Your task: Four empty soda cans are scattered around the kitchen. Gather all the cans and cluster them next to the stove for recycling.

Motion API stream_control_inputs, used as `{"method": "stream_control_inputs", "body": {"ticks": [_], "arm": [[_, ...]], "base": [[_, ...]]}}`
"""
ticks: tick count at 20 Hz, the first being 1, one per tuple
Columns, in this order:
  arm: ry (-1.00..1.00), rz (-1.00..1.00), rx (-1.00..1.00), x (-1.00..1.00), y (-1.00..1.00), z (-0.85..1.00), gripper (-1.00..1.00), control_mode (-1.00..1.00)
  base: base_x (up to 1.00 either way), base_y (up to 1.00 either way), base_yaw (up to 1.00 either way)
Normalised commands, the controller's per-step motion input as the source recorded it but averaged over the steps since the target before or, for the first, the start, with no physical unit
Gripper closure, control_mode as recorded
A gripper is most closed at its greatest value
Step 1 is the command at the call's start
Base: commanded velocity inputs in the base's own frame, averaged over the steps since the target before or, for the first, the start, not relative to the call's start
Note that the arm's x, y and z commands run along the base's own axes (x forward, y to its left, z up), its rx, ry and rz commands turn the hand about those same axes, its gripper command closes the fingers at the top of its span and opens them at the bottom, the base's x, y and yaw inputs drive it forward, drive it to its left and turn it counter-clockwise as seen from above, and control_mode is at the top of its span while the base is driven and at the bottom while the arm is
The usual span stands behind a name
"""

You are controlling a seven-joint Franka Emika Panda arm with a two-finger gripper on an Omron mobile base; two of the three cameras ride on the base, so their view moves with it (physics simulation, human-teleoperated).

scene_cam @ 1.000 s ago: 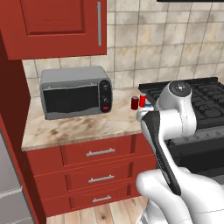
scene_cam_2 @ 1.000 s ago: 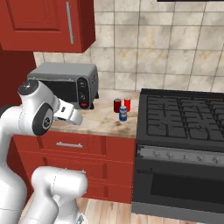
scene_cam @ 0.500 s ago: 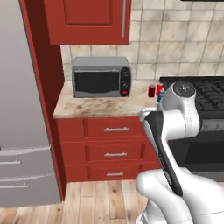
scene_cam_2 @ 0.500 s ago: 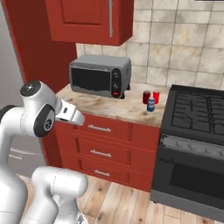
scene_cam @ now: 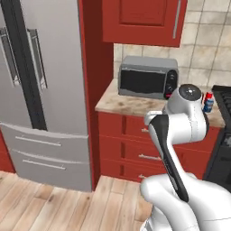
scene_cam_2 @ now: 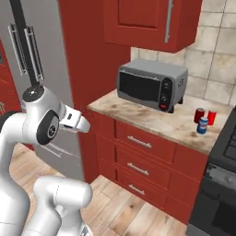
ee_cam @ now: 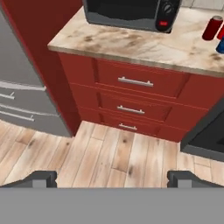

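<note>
Premises: a domestic kitchen. Red wooden cabinets (scene_cam_2: 147, 20) hang on a tan tiled wall (scene_cam_2: 216, 69); matching drawers (ee_cam: 135, 83) sit under a beige marble tabletop (scene_cam_2: 152, 120). A steel refrigerator (scene_cam: 43, 90) stands at one end. A grey toaster oven (scene_cam_2: 150, 85) occupies the tabletop, and wood plank floor (ee_cam: 109, 157) runs beneath.
</note>
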Motion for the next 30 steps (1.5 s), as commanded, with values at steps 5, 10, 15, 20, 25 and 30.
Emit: {"method": "stream_control_inputs", "body": {"ticks": [5, 10, 15, 20, 25, 30], "arm": [[0.00, 0.00, 0.00, 0.00, 0.00, 0.00, -1.00, 1.00], [0.00, 0.00, 0.00, 0.00, 0.00, 0.00, -1.00, 1.00], [0.00, 0.00, 0.00, 0.00, 0.00, 0.00, -1.00, 1.00], [0.00, 0.00, 0.00, 0.00, 0.00, 0.00, -1.00, 1.00], [0.00, 0.00, 0.00, 0.00, 0.00, 0.00, -1.00, 1.00], [0.00, 0.00, 0.00, 0.00, 0.00, 0.00, -1.00, 1.00]], "base": [[-0.06, 0.00, 0.50], [-0.07, 0.00, 0.50], [-0.04, 0.00, 0.50], [0.00, 0.00, 0.50], [-0.02, 0.00, 0.50], [0.00, 0.00, 0.50]]}}
